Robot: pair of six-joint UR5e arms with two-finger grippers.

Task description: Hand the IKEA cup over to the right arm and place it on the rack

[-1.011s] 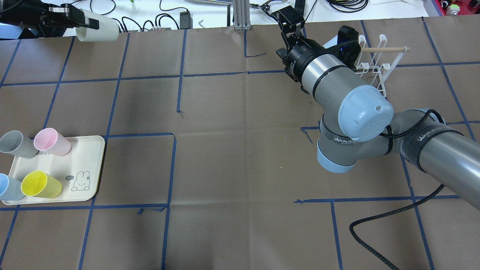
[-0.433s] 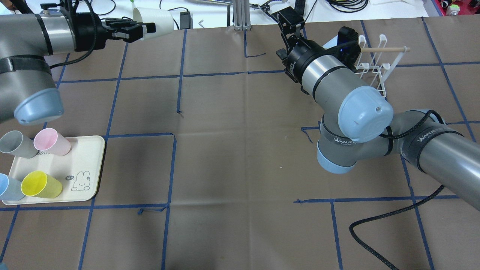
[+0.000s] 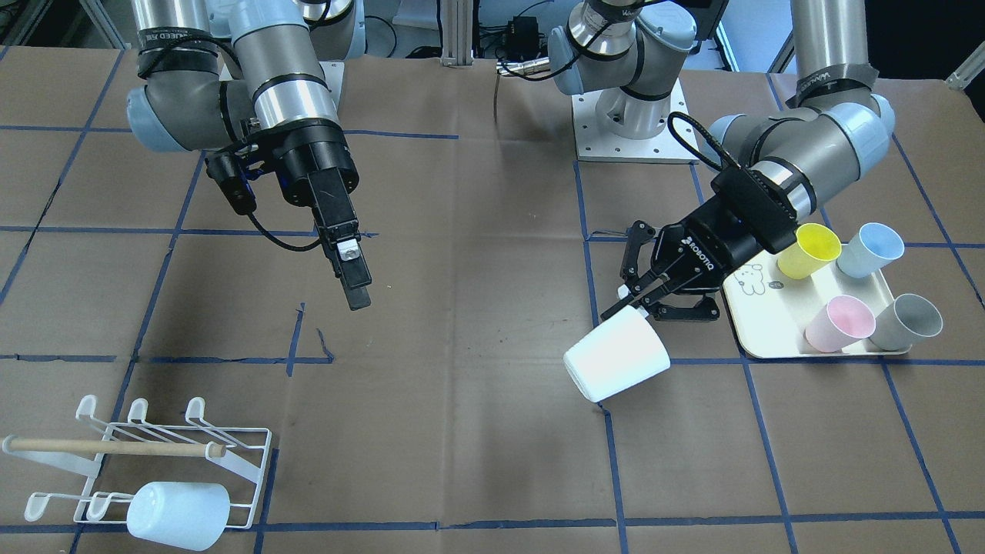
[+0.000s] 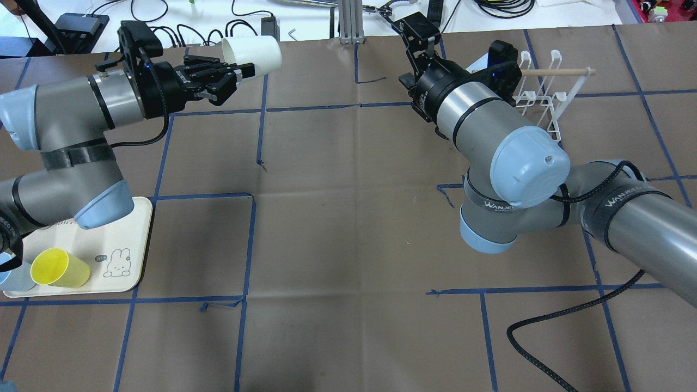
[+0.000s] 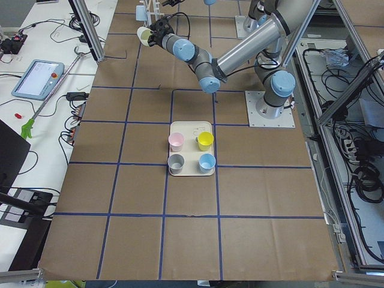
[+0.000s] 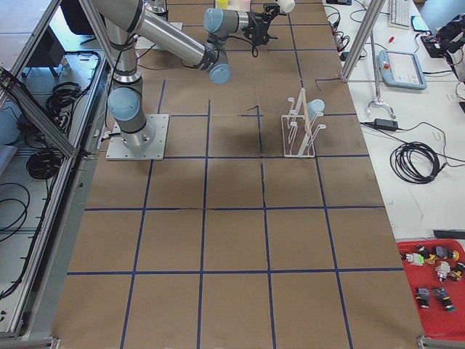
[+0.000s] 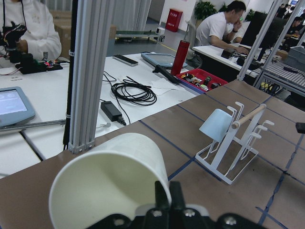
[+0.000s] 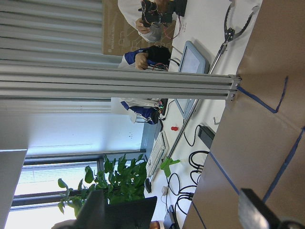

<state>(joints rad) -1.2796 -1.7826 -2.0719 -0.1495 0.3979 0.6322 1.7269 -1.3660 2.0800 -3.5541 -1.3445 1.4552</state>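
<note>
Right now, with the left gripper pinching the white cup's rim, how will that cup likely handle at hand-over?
Held tilted by one wall in the left gripper, the white cup looks light and fairly stiff. Its smooth, tapered wall might slip or pivot in a side grasp. Laid on its side, it would probably roll in a curve.

Robot lab: tape-gridded table (image 4: 348, 245), teach pendant (image 5: 37, 78)
</note>
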